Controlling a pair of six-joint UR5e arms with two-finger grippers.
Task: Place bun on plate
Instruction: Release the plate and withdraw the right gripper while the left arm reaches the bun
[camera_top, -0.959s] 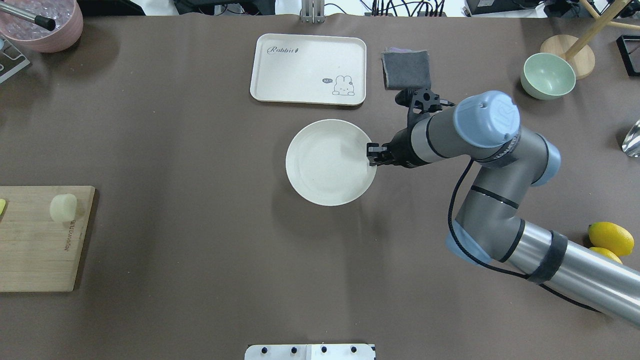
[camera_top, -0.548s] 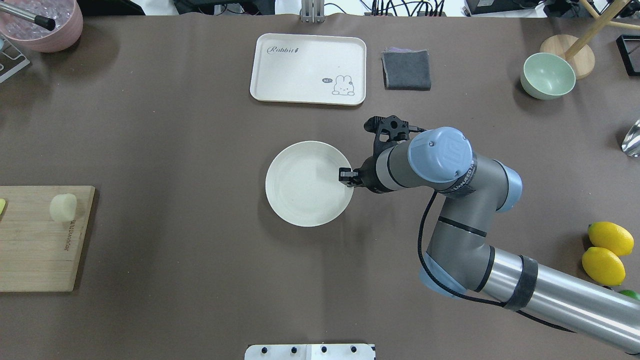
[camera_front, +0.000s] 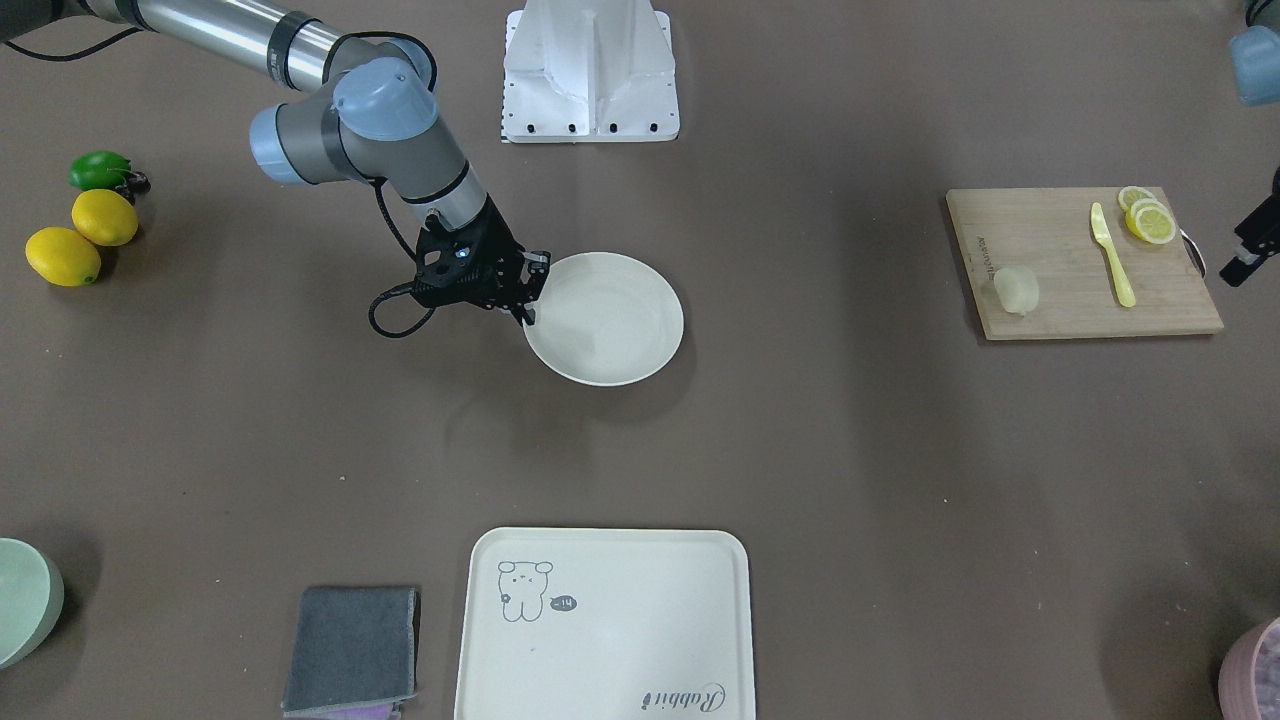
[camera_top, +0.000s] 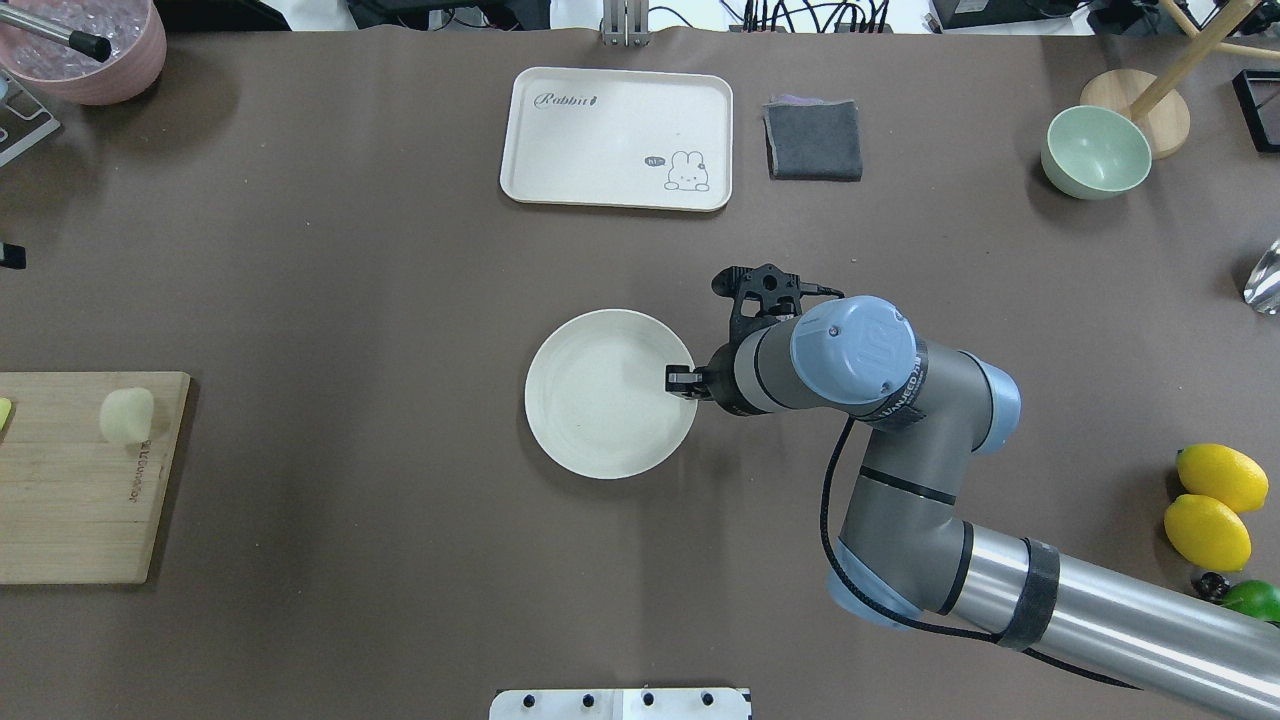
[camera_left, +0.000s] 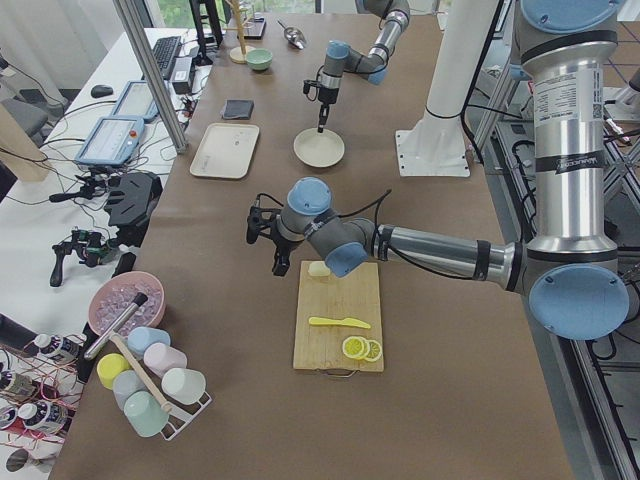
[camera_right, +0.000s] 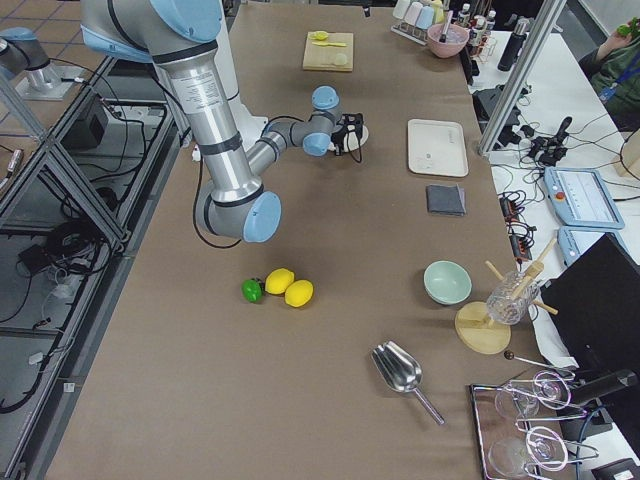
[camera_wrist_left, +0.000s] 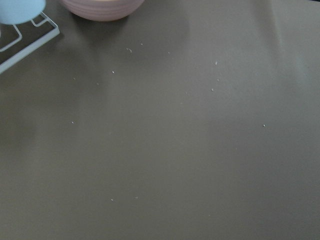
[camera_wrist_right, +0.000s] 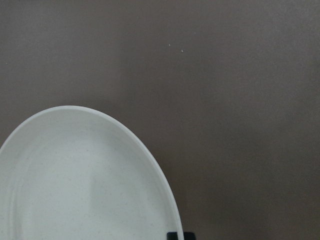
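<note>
The round cream plate (camera_top: 600, 410) lies near the table's middle, and my right gripper (camera_top: 682, 381) is shut on its right rim. In the front-facing view the same gripper (camera_front: 530, 292) pinches the plate (camera_front: 612, 320) at the edge. Two fingertips show at the bottom of the right wrist view, one on each side of the plate's rim. The pale bun (camera_top: 126, 415) rests on the wooden cutting board (camera_top: 70, 510) at the far left, also seen as the bun (camera_front: 1016, 290). My left gripper (camera_front: 1250, 242) hangs just beyond the board. Its jaws are open.
A cream tray (camera_top: 616, 138) and a grey cloth (camera_top: 813, 140) lie at the far side. A green bowl (camera_top: 1095, 152) sits far right, lemons (camera_top: 1220, 478) near right. A yellow knife (camera_front: 1110, 255) and lemon slices (camera_front: 1150, 222) share the board. A pink bowl (camera_top: 85, 50) stands far left.
My right gripper has drawn the plate left and toward the robot, away from the tray. A bit of the left gripper now shows at the overhead view's left edge.
</note>
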